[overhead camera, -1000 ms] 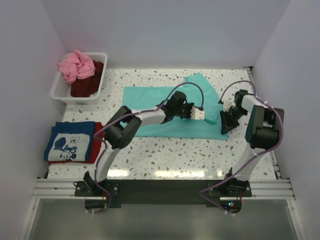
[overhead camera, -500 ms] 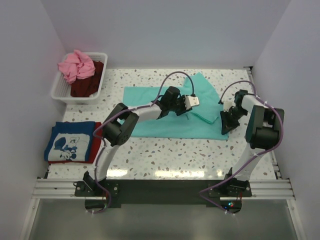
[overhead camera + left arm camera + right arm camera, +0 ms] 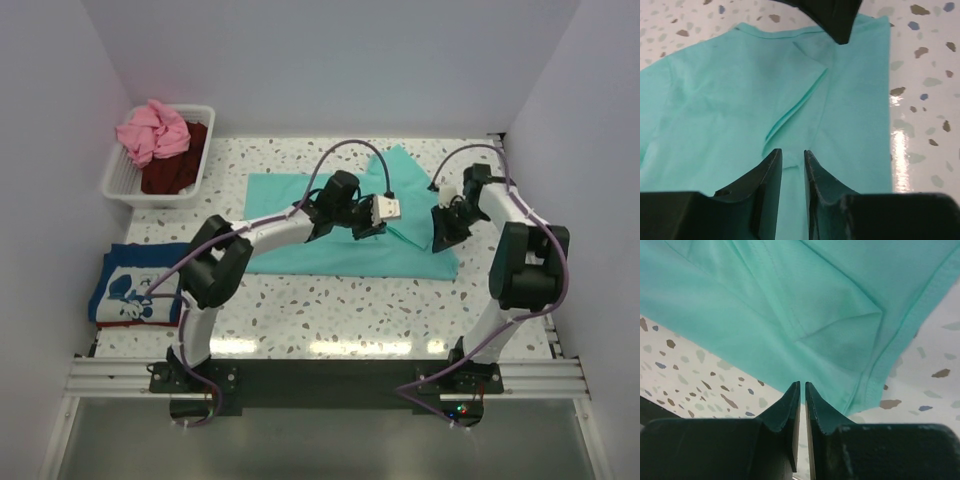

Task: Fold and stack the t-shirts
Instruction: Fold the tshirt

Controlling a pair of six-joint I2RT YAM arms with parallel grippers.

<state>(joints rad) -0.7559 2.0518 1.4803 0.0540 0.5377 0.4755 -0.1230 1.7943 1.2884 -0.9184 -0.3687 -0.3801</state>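
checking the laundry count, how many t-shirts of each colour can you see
teal t-shirt: 1
pink t-shirt: 1
dark maroon t-shirt: 1
blue t-shirt with white print: 1
red t-shirt, only an edge showing under the blue one: 1
total: 5

The near strip of table (image 3: 340,310) is free. Both arms (image 3: 280,232) crowd over the teal shirt (image 3: 275,190). The basket (image 3: 113,178) fills the far left corner, and folded shirts (image 3: 140,285) fill the left edge.
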